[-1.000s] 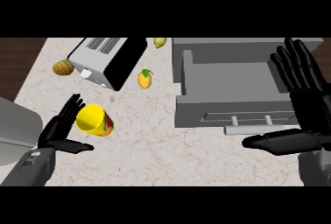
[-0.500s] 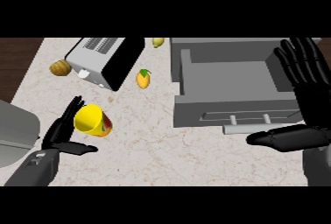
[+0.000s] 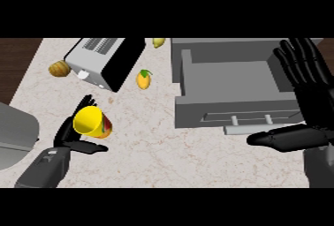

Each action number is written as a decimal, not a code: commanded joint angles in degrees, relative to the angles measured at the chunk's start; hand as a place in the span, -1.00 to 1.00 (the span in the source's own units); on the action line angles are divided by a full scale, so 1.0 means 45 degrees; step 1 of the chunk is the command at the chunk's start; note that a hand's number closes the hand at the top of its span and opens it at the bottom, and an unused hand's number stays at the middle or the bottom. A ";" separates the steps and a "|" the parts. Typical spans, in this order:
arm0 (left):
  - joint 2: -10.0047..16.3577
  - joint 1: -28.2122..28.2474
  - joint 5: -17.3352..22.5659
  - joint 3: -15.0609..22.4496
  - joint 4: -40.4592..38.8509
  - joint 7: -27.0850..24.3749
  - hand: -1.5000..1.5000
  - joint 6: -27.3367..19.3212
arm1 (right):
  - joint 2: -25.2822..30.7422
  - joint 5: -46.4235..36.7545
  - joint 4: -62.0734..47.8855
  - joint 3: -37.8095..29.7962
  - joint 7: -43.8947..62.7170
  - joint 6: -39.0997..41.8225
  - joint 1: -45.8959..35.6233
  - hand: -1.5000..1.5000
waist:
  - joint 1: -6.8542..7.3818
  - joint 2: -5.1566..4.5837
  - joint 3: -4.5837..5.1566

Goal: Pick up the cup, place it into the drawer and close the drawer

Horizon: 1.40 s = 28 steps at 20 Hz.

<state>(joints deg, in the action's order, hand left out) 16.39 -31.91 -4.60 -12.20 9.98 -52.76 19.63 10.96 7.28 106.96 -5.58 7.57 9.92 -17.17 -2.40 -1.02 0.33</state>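
The cup (image 3: 90,121) is sitting at the worktop's (image 3: 150,150) left, upright with its open mouth seen from above, touching the left robot hand (image 3: 67,133); that hand is cradling it with near-straight fingers behind and thumb below, not curling round it; it is plainly the nearer one. The open drawer (image 3: 222,110) is lying well apart to the right, bare worktop between; the toaster (image 3: 104,59) and a yellow fruit (image 3: 143,79) are sitting farther back; the right robot hand (image 3: 312,101) is resting open at the right edge.

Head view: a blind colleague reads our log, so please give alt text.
An upright yellow cup stands against the straight fingers of the left robot hand, low at the left. To its right a grey drawer stands open, the open right robot hand beside it; a toaster sits farther back.
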 commanded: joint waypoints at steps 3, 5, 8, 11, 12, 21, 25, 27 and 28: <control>-0.0220 -0.0168 -0.0005 0.0004 -0.0165 -0.1185 -1.00 0.1551 | 0.0099 0.0052 -0.0389 -0.0057 0.0000 0.0140 -0.0169 -1.00 | -0.0050 -0.0074 0.0015; 0.0205 -0.0132 0.0083 -0.0010 -0.0264 -0.0922 -1.00 0.2705 | 0.0145 0.0204 0.0166 -0.0153 0.0505 -0.0032 -0.0340 -1.00 | -0.0028 0.0001 0.0011; -0.0246 -0.0080 0.0128 0.0090 -0.0013 -0.1214 1.00 0.3436 | 0.0016 -0.0214 0.0099 0.0095 0.0698 -0.0321 -0.0418 -1.00 | -0.0023 0.0000 0.0031; -0.0855 -0.0443 0.0101 0.0012 0.0739 -0.2090 1.00 0.1168 | 0.0162 -0.0210 -0.0341 -0.0112 -0.0145 0.0064 -0.0010 -1.00 | -0.0060 -0.0036 0.0013; -0.0373 -0.0025 -0.0072 0.0108 0.0889 -0.2714 1.00 0.1050 | 0.0260 0.0002 -0.0599 -0.0347 -0.0180 0.0081 -0.0507 -1.00 | 0.0053 -0.0069 0.0017; -0.1132 -0.0172 0.1001 -0.1150 0.1235 -0.3698 1.00 -0.0749 | 0.0196 -0.0003 -0.0114 -0.0324 -0.0424 0.0212 0.0303 -1.00 | 0.0039 0.0036 -0.0013; -0.1616 0.0245 0.2031 -0.2345 0.1729 -0.3842 1.00 -0.2745 | 0.0457 0.0210 0.0072 -0.0632 0.0262 0.0111 0.0128 -1.00 | 0.0293 0.0132 -0.0031; -0.1514 -0.0039 0.1922 -0.2097 0.1823 -0.3761 1.00 -0.1672 | 0.0079 -0.0165 -0.0292 -0.0325 -0.0121 -0.0096 0.0131 -1.00 | 0.0343 0.0130 -0.0043; -0.1674 -0.0430 0.1917 -0.2104 0.1823 -0.3653 1.00 -0.1872 | 0.0259 0.0241 0.0360 -0.0438 0.0736 -0.0114 -0.0041 -1.00 | 0.0219 0.0134 -0.0034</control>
<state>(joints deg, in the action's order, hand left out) 10.12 -32.35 2.79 -20.43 17.69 -61.99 10.31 12.32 8.14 106.88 -7.79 8.31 10.39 -16.58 -1.41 -0.53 0.18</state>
